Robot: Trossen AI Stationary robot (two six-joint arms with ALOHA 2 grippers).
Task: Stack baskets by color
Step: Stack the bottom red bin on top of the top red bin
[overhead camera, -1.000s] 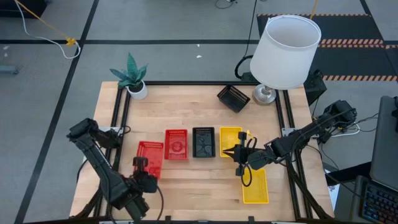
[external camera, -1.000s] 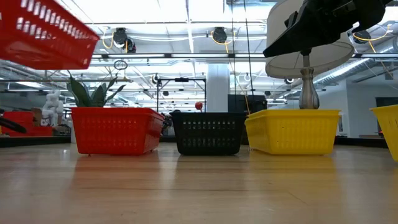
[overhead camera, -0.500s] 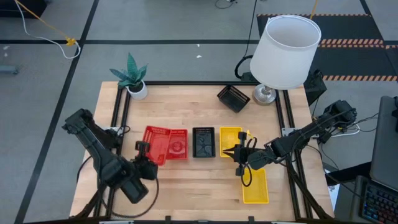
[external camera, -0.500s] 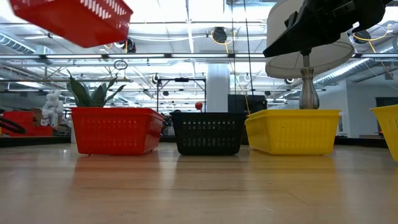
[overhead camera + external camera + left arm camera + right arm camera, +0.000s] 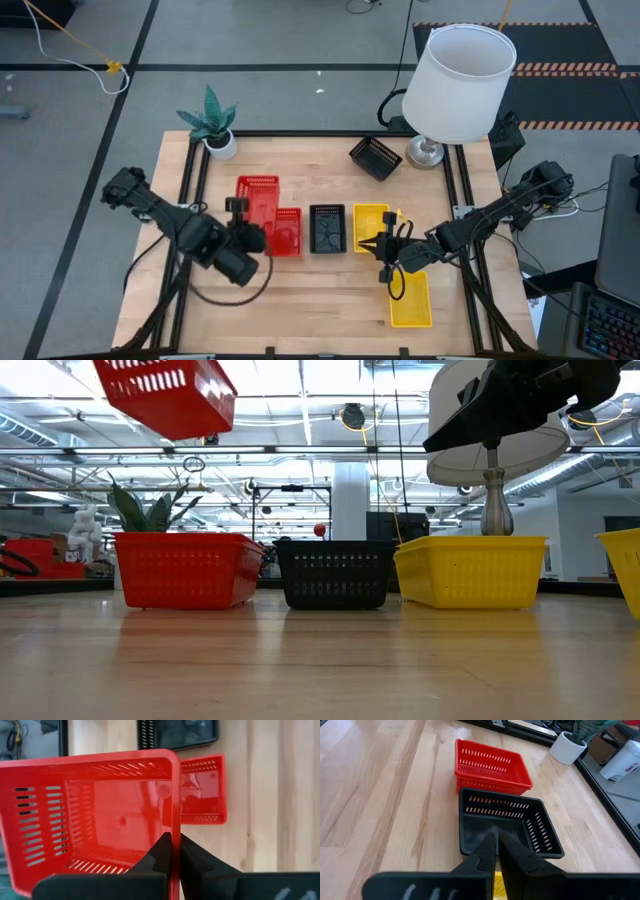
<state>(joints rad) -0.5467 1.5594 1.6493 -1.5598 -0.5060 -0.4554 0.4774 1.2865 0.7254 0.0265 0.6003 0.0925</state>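
Our left pincer [image 5: 175,851] pinched the red basket's [image 5: 257,196] rim, carrying it above the surface. We judged it light, stiff, thin-walled: rim grip suits. Right pincer [image 5: 496,851] was shut, empty, over the yellow basket.

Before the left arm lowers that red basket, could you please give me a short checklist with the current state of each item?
1. Left gripper shut on the wall of the carried red basket: ok.
2. Carried red basket clear of the table, up in the air in the low view: ok.
3. Red basket on the table upright, open side up: ok.
4. Carried basket lined up over it: not ok, it hangs off to one side and overlaps only in part.
5. Right gripper out of the way, over the yellow basket: ok.
6. Black basket beside the target, apart from it: ok.
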